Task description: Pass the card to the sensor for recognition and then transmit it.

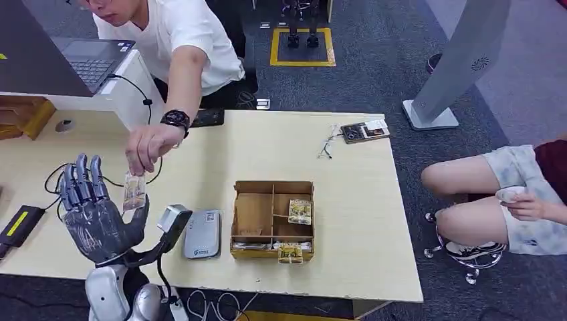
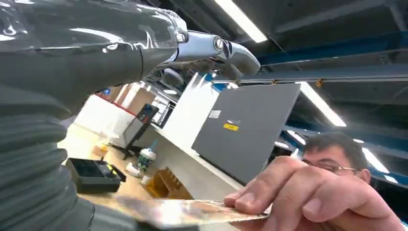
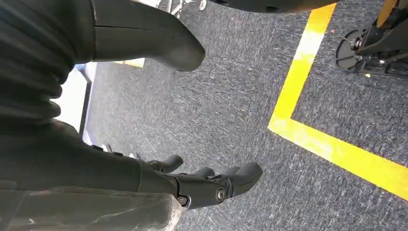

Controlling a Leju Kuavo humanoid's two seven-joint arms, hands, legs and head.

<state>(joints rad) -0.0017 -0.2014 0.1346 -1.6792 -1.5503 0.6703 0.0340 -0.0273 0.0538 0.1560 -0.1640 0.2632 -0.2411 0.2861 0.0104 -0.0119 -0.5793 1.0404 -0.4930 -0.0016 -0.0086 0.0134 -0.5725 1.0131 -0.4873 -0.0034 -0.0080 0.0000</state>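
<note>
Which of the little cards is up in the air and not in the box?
The shiny patterned card pinched by the person's hand, right beside the robot's raised left hand. The other cards lie in the wooden compartment box.

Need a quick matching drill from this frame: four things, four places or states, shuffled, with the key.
Things:
1. card
2. left hand
3. wooden box
4. laptop

Places or states:
A. lid up, on the white counter at the far left of the table
B. pinched by the person's hand, just above the robot's thumb
C. raised over the table, palm facing forward, fingers spread
D. on the table, divided into compartments, packets inside

Pairs: 1-B, 2-C, 3-D, 4-A
</note>
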